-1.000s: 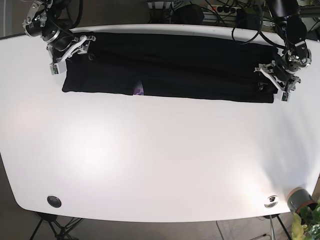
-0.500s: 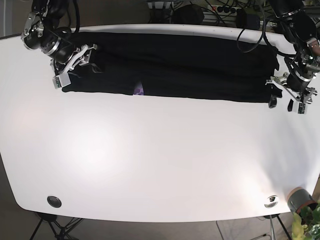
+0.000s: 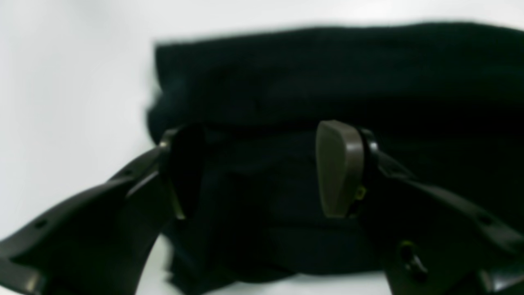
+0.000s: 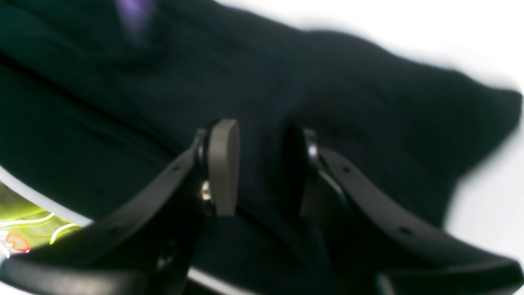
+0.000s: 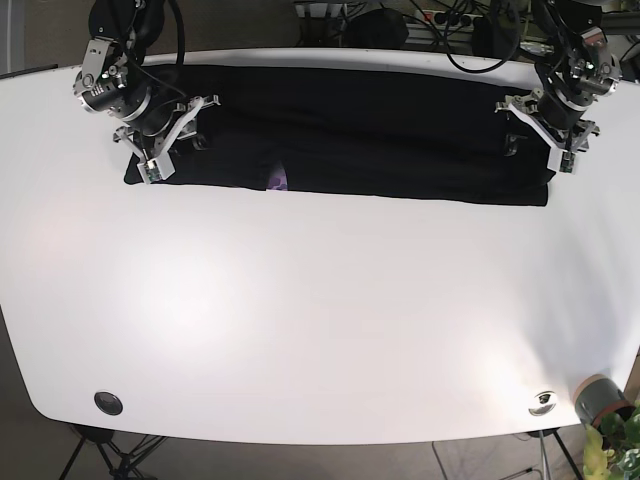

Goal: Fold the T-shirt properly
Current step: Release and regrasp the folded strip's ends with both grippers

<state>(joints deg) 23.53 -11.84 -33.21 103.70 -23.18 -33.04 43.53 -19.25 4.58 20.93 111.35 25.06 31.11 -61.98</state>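
Over T-shirt (image 5: 360,135) now — both grippers, inward.

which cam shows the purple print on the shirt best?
Base view: the small purple print sits sharp on the near edge of the folded black T-shirt. Right wrist view shows it only as a blur; left wrist view shows none.

- Your left gripper (image 5: 538,132), black-framed with grey pads, sits at the far right of the base view, jaws partly open, nothing between the pads (image 3: 339,168).
- Your right gripper (image 5: 172,137), same build, sits at the far left, jaws narrowly parted, pads (image 4: 223,166) facing each other.
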